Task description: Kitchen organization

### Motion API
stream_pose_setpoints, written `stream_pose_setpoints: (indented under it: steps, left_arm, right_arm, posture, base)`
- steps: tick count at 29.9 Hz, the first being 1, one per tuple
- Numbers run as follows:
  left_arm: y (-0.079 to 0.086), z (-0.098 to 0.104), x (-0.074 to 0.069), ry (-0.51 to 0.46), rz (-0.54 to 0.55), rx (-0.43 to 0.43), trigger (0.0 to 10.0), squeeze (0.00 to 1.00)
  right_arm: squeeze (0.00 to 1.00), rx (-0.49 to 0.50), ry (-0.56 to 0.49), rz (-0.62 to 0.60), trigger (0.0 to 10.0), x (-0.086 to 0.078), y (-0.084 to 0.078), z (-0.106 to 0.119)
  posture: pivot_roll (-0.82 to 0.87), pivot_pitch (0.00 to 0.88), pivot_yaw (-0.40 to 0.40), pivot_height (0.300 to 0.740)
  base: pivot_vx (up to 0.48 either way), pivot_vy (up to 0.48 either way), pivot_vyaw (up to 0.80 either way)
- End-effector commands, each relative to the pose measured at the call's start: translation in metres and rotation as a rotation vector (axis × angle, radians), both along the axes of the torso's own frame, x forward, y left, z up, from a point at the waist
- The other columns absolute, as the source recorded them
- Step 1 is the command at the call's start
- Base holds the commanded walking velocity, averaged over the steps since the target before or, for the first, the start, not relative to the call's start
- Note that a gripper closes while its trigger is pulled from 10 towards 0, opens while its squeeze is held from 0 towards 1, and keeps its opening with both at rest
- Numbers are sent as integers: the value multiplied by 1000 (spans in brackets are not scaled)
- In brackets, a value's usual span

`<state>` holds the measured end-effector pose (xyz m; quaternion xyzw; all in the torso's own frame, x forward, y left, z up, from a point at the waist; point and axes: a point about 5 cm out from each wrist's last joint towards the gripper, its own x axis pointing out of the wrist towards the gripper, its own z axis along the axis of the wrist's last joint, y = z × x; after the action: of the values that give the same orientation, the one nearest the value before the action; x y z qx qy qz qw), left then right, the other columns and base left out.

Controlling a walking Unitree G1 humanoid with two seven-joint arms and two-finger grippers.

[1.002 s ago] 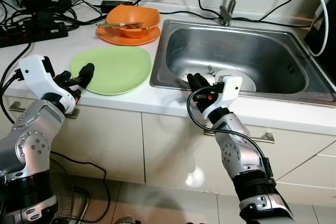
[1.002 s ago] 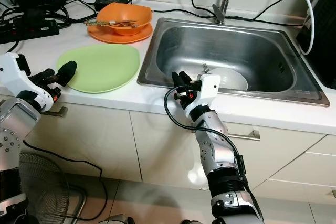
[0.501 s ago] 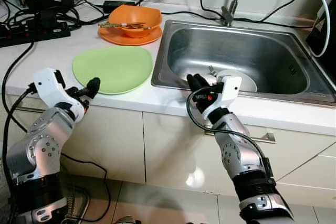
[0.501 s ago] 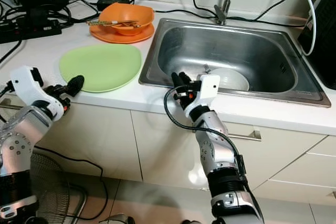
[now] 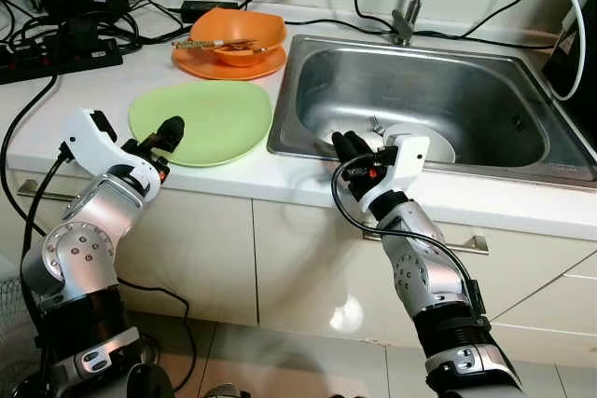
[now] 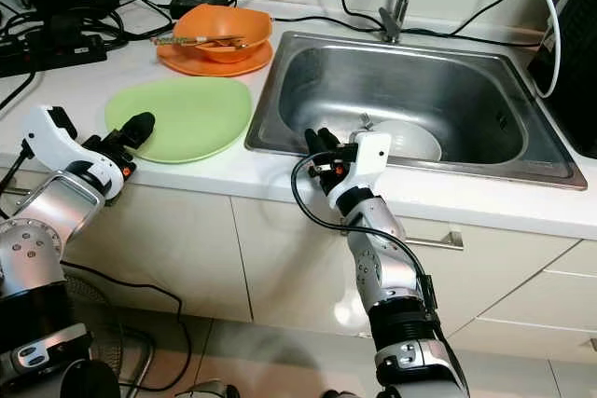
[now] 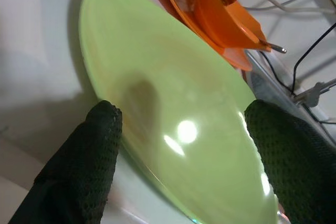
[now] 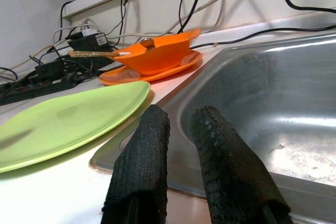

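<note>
A pale green plate (image 5: 210,118) lies flat on the white counter, left of the steel sink (image 5: 420,81). My left gripper (image 5: 170,128) is at the plate's near left rim. In the left wrist view its fingers (image 7: 89,150) stand open, one on each side of the green plate (image 7: 173,114). An orange bowl (image 5: 241,34) with a wooden utensil across it sits on an orange plate (image 5: 224,67) behind. My right gripper (image 5: 347,146) hovers over the sink's front rim, fingers (image 8: 149,145) close together and holding nothing. A white bowl (image 5: 431,142) sits in the sink.
A black power strip (image 5: 56,55) and tangled cables crowd the counter's back left. The faucet (image 5: 410,6) rises behind the sink, with a white hose (image 5: 569,16) and a dark appliance at the right edge. Cabinet fronts with a metal handle (image 5: 457,244) lie below.
My left gripper has come down a little to the green plate's rim. The right arm has stayed put.
</note>
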<state>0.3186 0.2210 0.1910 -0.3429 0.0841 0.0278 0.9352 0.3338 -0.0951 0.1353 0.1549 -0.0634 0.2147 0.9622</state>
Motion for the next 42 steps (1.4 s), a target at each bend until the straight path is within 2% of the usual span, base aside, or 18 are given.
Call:
stream_pose_setpoints:
  steps: [1,15,16,17,18,19,20,22,23,24,26,30,31,32,34,35,37,42]
  left_arm:
    - [-6,11,5,-18,-20,-27,10000,0]
    - [-23,24,9,-35,-43,-94,10000,0]
    - [-17,30,7,-59,-38,-27,10000,0]
    - [-17,30,7,-59,-38,-27,10000,0]
    - [-14,32,6,-64,-36,29,10000,0]
    - [-9,33,5,-58,-32,135,10000,0]
    - [-9,33,5,-58,-32,135,10000,0]
    - [-2,29,1,-16,-42,400,10000,0]
    - [-1,25,0,3,-52,484,10000,0]
    - [-1,25,0,3,-52,484,10000,0]
    - [0,23,-2,10,-63,618,10000,0]
    - [-12,31,-2,-105,-164,854,10000,0]
    - [-12,31,-2,-105,-164,854,10000,0]
    - [-17,35,-2,-178,-212,957,10000,0]
    - [-23,39,-3,-253,-272,1050,10000,0]
    - [-23,39,-3,-253,-272,1050,10000,0]
    - [-33,44,-5,-350,-342,1178,10000,0]
    - [-45,46,-4,-438,-429,1256,10000,0]
  right_arm:
    - [0,-7,-10,-10,10000,0,-2,4]
    - [0,-9,-10,-13,10000,0,-3,4]
    - [0,-10,-10,-14,10000,-1,-4,3]
    - [0,-10,-10,-14,10000,-1,-4,3]
    - [0,-10,-9,-14,10000,-1,-4,3]
    - [0,-11,-7,-14,10000,-1,-4,2]
    - [0,-11,-7,-14,10000,-1,-4,2]
    - [0,-11,-4,-10,10000,-1,-2,2]
    - [0,-11,-3,-9,10000,-1,-2,2]
    - [0,-11,-3,-9,10000,-1,-2,2]
    - [0,-10,-2,-6,10000,-1,-1,2]
    - [0,-10,-1,-3,10000,-1,0,2]
    - [0,-10,-1,-3,10000,-1,0,2]
    - [0,-9,-1,-3,10000,-1,0,2]
    - [0,-8,-1,-5,10000,0,0,2]
    - [0,-8,-1,-5,10000,0,0,2]
    - [0,-8,0,-10,10000,0,-1,2]
    - [0,-6,2,-18,10000,1,-1,2]
  posture:
    - [125,39,-24,740]
    - [115,37,-18,740]
    - [116,38,-18,740]
    - [116,38,-18,740]
    - [121,38,-18,740]
    - [124,36,-20,740]
    - [124,36,-20,740]
    - [128,37,-21,740]
    - [128,37,-21,740]
    - [128,37,-21,740]
    - [131,40,-24,740]
    - [135,45,-28,740]
    - [135,45,-28,740]
    - [135,45,-28,740]
    - [135,49,-29,740]
    - [135,49,-29,740]
    - [135,52,-26,740]
    - [135,57,-20,740]
  base:
    - [0,0,0]
    - [0,0,0]
    - [0,0,0]
    - [0,0,0]
    - [0,0,0]
    - [0,0,0]
    - [0,0,0]
    - [0,0,0]
    - [0,0,0]
    - [0,0,0]
    - [0,0,0]
    - [0,0,0]
    - [0,0,0]
    - [0,0,0]
    - [0,0,0]
    - [0,0,0]
    - [0,0,0]
    - [0,0,0]
